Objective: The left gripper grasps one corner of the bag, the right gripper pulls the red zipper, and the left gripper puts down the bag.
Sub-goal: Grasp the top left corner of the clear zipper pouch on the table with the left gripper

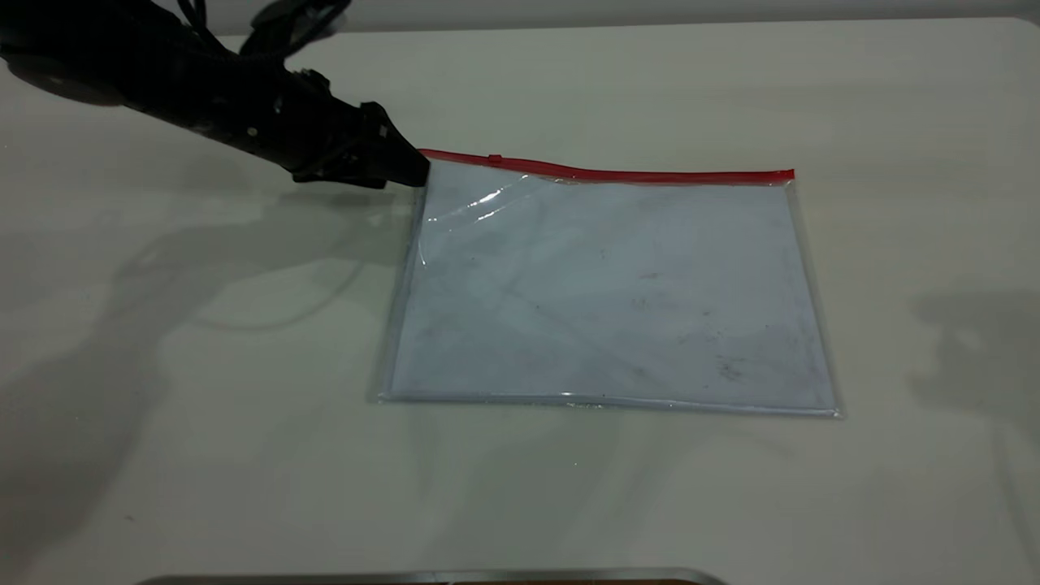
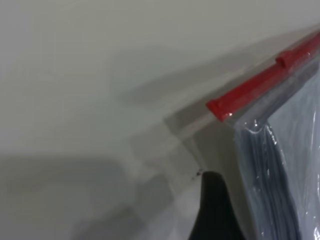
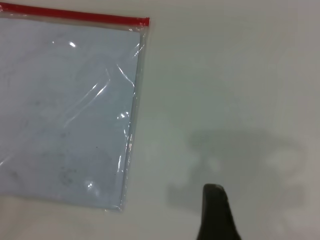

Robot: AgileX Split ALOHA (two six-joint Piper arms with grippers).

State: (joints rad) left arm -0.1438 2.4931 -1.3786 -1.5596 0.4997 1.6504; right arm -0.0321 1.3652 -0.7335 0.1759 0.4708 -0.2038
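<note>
The bag [image 1: 609, 301], a clear pouch with a pale blue sheet inside, lies flat on the white table. The red zipper [image 1: 617, 173] runs along its far edge, with the slider tab [image 1: 494, 159] near the left end. My left gripper [image 1: 410, 169] is open at the bag's far left corner, where the plastic is wrinkled and slightly raised. In the left wrist view one black finger [image 2: 215, 210] sits beside the bag's edge [image 2: 295, 165], under the zipper end [image 2: 260, 82]. Of my right gripper only one finger [image 3: 216, 212] shows, over bare table right of the bag [image 3: 65, 110].
The white table [image 1: 894, 97] surrounds the bag. A grey metal edge [image 1: 422, 577] lies at the near border. The right arm's shadow [image 1: 975, 341] falls on the table right of the bag. The left arm [image 1: 203, 89] reaches in from the far left.
</note>
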